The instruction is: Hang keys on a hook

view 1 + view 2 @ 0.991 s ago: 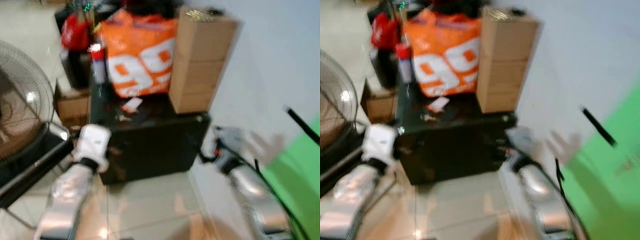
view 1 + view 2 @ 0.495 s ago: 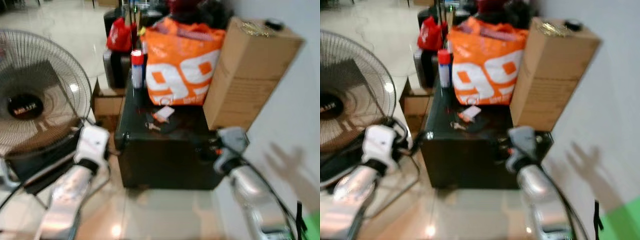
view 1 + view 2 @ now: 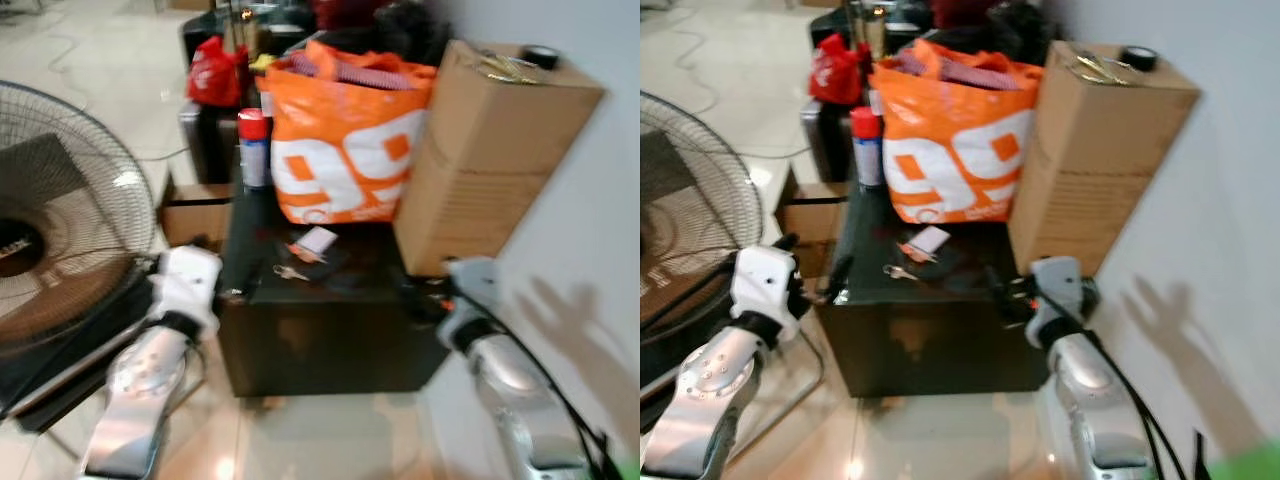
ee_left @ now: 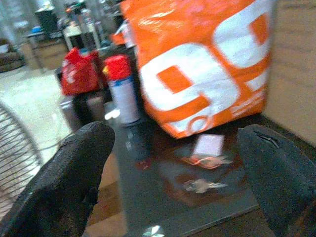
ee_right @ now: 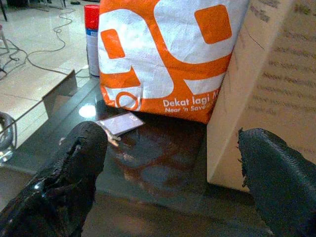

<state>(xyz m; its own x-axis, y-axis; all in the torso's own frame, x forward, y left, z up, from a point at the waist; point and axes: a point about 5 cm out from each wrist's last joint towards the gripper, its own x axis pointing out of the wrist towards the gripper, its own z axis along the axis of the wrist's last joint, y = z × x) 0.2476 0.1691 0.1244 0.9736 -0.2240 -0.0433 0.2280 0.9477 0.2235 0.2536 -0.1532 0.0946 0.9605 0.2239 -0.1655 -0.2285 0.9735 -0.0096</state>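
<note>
Ahead, the keys (image 3: 899, 272) lay flat on the dark table (image 3: 870, 300) before the orange bag (image 3: 955, 150) — between both grippers, nearer the left gripper (image 4: 163, 197). Left and right gripper (image 5: 168, 182) both stood with fingers apart, holding nothing — short of the table.

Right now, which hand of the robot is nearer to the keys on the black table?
It is close, but probably the left hand, at the table's left front corner beside the keys. The right hand is at the front edge, further right.
</note>
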